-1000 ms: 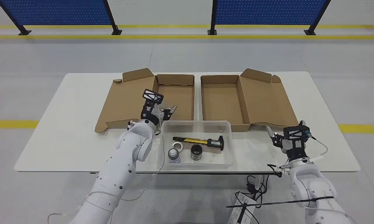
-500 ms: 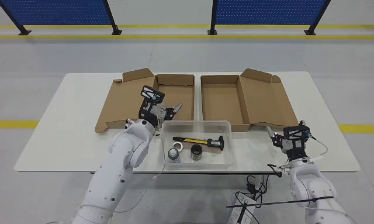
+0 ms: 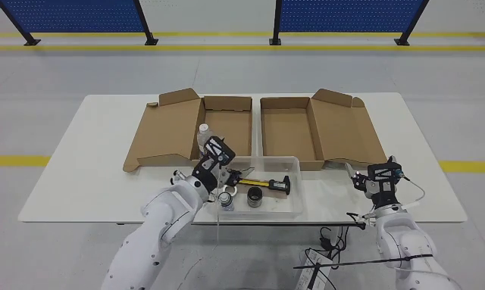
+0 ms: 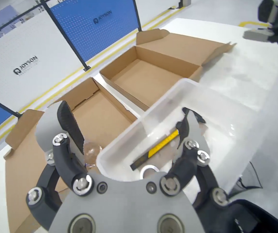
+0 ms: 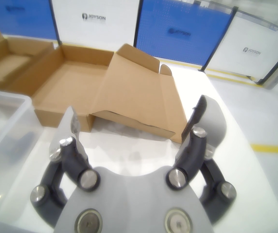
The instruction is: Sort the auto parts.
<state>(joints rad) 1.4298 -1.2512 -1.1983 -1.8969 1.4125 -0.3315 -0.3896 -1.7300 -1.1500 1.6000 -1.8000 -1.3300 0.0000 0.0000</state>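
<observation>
Auto parts (image 3: pixel 258 184): left claw (image 3: pixel 235 174), jaws apart, has swung from brown cardboard box (image 3: pixel 231 123), small clear part (image 3: pixel 202 129) dropped inside, to clear plastic bin (image 3: pixel 298 185) for next pick.

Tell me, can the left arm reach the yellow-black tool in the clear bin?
Probably yes: the left gripper hangs open over the rim of the clear bin, and the tool lies uncovered inside.
</observation>
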